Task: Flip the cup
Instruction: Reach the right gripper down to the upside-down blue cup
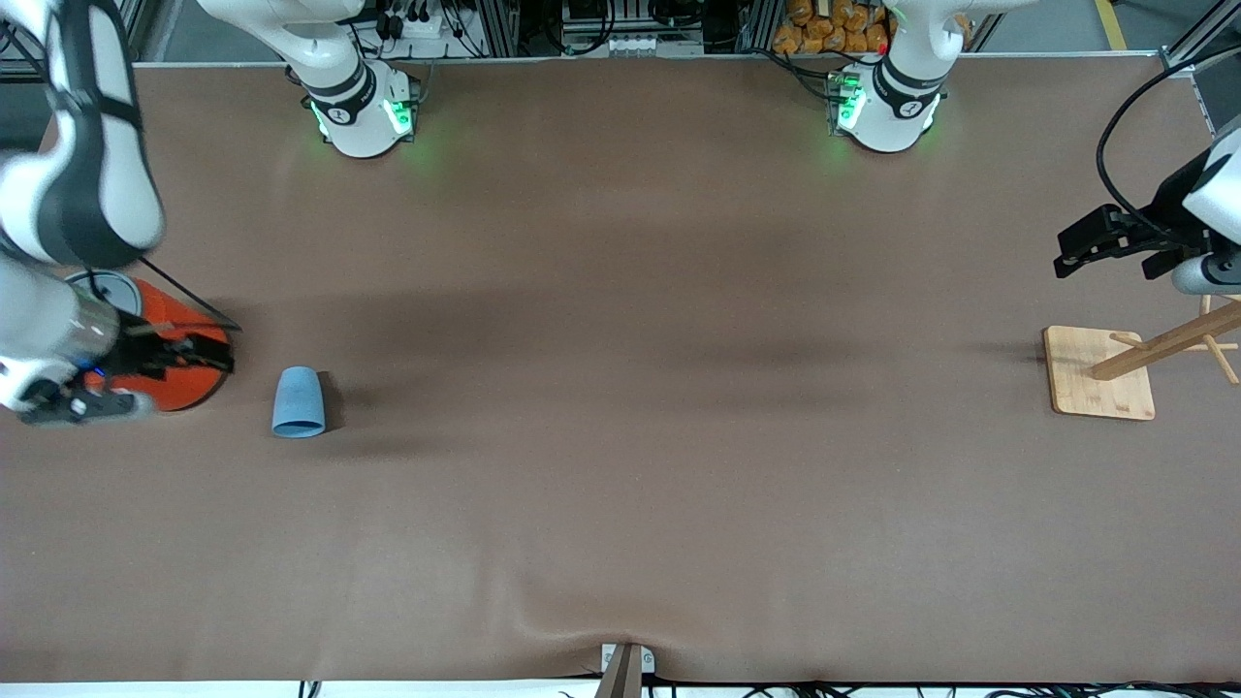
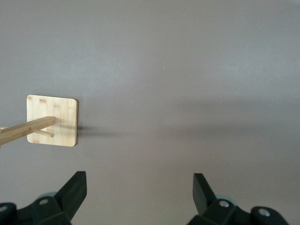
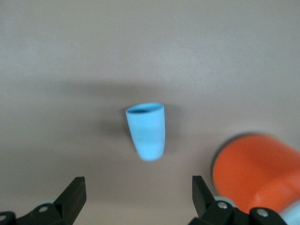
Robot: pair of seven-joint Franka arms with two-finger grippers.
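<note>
The small light-blue cup (image 1: 299,401) lies on its side on the brown table, its wider open end toward the front camera. In the right wrist view the cup (image 3: 146,131) shows a light-blue rim. My right gripper (image 1: 199,356) is open and empty, up over the orange can beside the cup, at the right arm's end of the table; its open jaws (image 3: 138,192) show the cup between and ahead of them. My left gripper (image 1: 1071,252) is open and empty, in the air near the wooden stand; it also shows in the left wrist view (image 2: 139,190).
A large orange can (image 1: 184,388) with a grey lid stands beside the cup, partly under my right gripper; it also shows in the right wrist view (image 3: 255,168). A wooden peg stand on a square base (image 1: 1100,373) sits at the left arm's end (image 2: 51,121).
</note>
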